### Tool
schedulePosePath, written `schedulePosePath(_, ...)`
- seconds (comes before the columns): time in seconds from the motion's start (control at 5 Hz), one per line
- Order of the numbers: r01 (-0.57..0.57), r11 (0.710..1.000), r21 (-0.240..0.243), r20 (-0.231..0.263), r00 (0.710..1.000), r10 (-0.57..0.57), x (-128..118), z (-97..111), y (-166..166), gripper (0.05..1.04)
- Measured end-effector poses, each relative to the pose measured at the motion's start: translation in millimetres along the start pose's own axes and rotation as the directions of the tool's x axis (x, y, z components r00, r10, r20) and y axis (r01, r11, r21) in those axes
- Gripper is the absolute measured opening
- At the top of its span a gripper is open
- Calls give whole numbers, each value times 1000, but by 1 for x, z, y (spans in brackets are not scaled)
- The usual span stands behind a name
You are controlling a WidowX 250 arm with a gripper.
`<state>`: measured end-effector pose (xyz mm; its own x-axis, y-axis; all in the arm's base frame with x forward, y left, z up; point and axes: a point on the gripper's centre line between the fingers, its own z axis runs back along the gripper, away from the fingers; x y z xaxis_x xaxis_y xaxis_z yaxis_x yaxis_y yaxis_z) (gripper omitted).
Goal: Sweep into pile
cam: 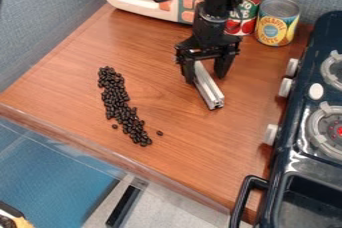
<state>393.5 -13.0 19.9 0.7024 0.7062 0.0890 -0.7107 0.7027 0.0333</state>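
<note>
— Where to look first, along the edges?

— Along the front of the wooden table (220,157), slanting down from the view's left side toward the stove (291,144). At the back, up against a blue-grey wall (40,27).

— And the dark beans (120,103)?

— On the table, toward the left of the view, in a long, narrow strip; near the front edge at the lower end, well apart from the toy microwave (143,7) at the upper. Just beside the strip, toward the stove, one stray bean (159,133).

— Any room for moving?

— Yes, a broad stretch of wood between strip and metal bar (208,89), and more between bar and stove knobs (270,134).

— Any labels?

— On the cans at the back: yellow and blue with print on the front can (276,22), red, white and green on the other can (250,2), partly behind the arm.

— Now the hand (205,78)?

— Pointing down, low over the table, with fingers spread wide. Gripping nothing. Between the fingers, the upper part of the bar, close to the finger nearer the beans. Touching it or not? Cannot tell.
</note>
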Motion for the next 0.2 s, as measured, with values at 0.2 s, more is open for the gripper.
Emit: schedulePosePath(0.2, -30, 996, -80, 26, 999, 32, 14, 37, -4, 1005)
